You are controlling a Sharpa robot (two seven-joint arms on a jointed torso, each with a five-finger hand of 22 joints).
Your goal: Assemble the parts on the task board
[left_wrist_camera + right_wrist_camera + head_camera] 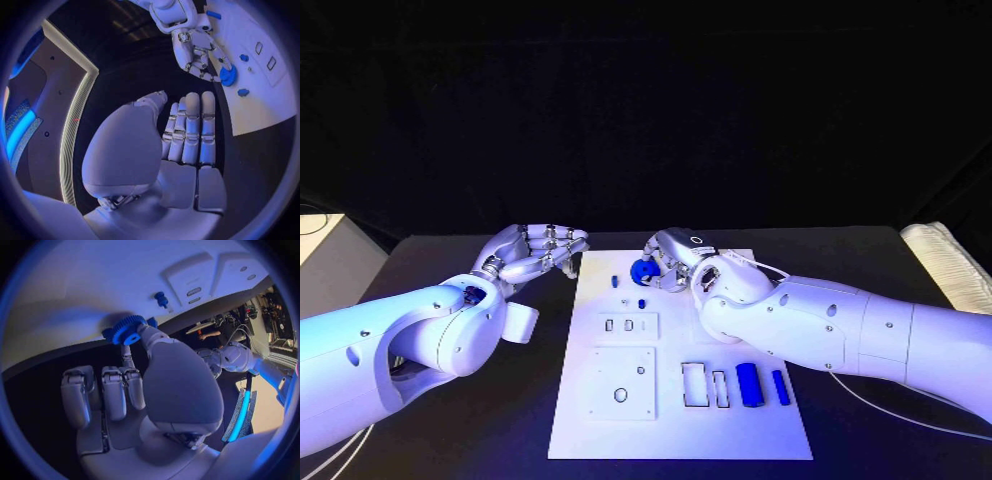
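The white task board (682,420) lies mid-table. At its far end my right hand (682,258) pinches a blue gear (643,271) between thumb and a finger, low over the board; the right wrist view shows the gear (128,330) at the fingertips of that hand (144,385), touching or just above the board (81,285). Two small blue pegs (620,281) (646,301) stand close by. Two blue bars (749,384) (780,387) lie near the board's right edge. My left hand (531,255) hovers beside the board's left edge, holding nothing, with its fingers (190,130) stretched out.
Two raised white plates with slots and holes (629,325) (620,383) sit on the board, next to two empty rectangular frames (694,385). A pale folded cloth (956,265) lies at the table's right edge. Black table surrounds the board.
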